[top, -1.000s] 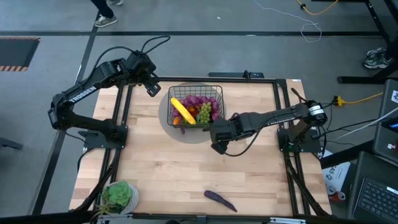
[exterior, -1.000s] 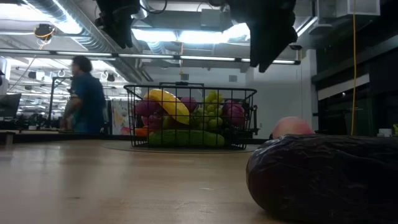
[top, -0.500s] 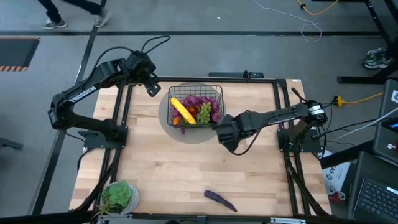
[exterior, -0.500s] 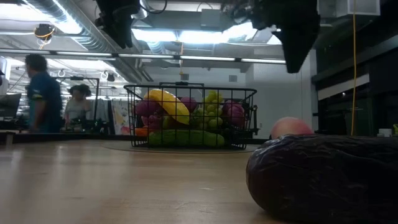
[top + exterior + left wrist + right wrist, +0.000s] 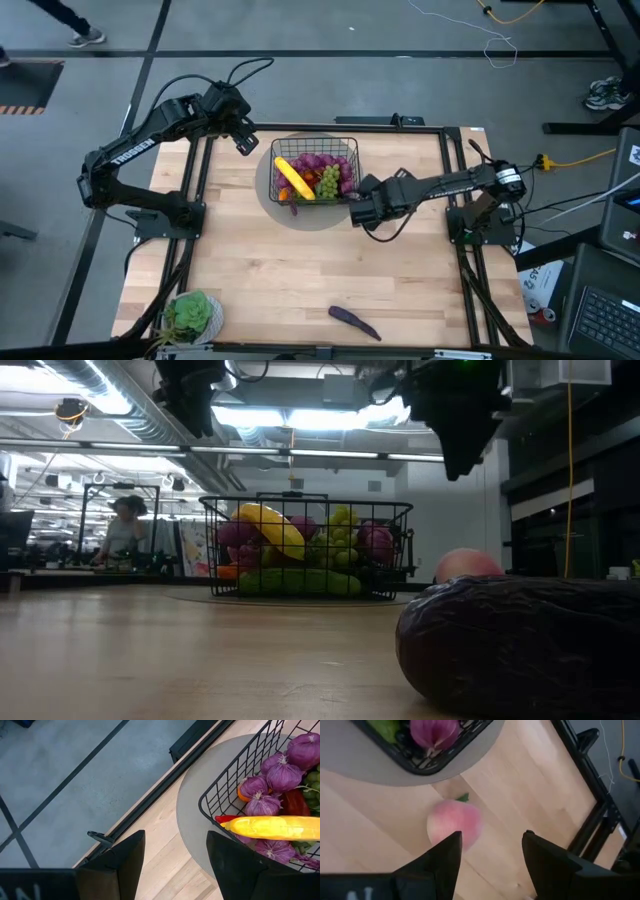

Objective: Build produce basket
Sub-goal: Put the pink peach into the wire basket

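Basket [image 5: 315, 170] sits on a grey disc [image 5: 272, 200] at the table's [image 5: 300, 270] twelve o'clock side, already holding banana, grapes and other fruit. The right gripper [image 5: 490, 850], fingers apart, hovers over the peach [image 5: 454, 822] just off the basket's four o'clock corner; it looks light, smooth and round, so pinch across its middle. An eggplant [image 5: 353, 320] lies at six o'clock. The left gripper [image 5: 172, 855] waits open at the basket's ten o'clock.

You have a round grey disc [image 5: 283, 212] on the wooden table [image 5: 300, 275] above frame centre. A potted plant [image 5: 191, 314] sits at the lower left corner. In the low view, a person [image 5: 126, 530] stands at far left.
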